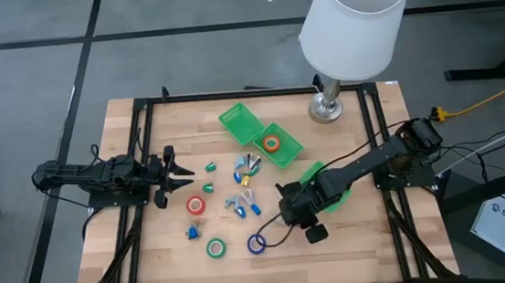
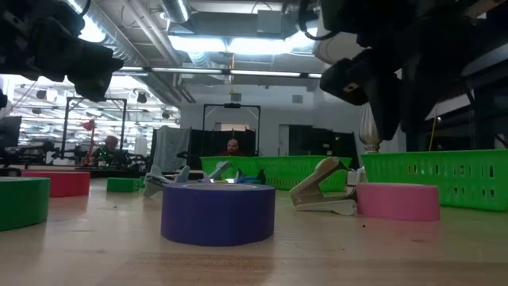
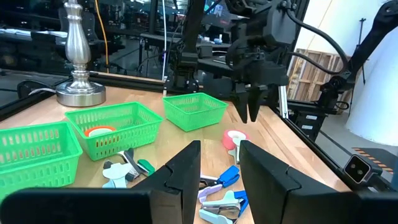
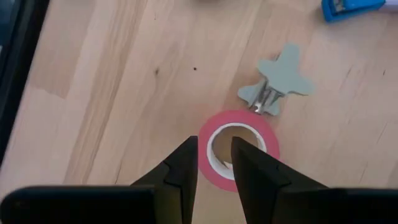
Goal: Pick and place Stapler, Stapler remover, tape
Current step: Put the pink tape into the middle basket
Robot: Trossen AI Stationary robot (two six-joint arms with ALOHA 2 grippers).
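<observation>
Right then, the right gripper (image 4: 214, 144) hung pointing down just above the pink tape (image 4: 238, 117), its two fingers a little apart w/ nothing between them, and a grey staple remover (image 4: 280, 81) lay just beside that roll on the wood table (image 1: 154, 269). Over on the left side the left gripper (image 1: 182, 172) waited raised up by the table edge – fingers also a bit apart, holding nothing. Red tape (image 1: 196, 204), green tape (image 1: 216, 248) and blue tape (image 1: 257, 243) lay loose on the table, while an orange tape (image 1: 272, 143) sat inside the middle green tray (image 1: 290, 153).
</observation>
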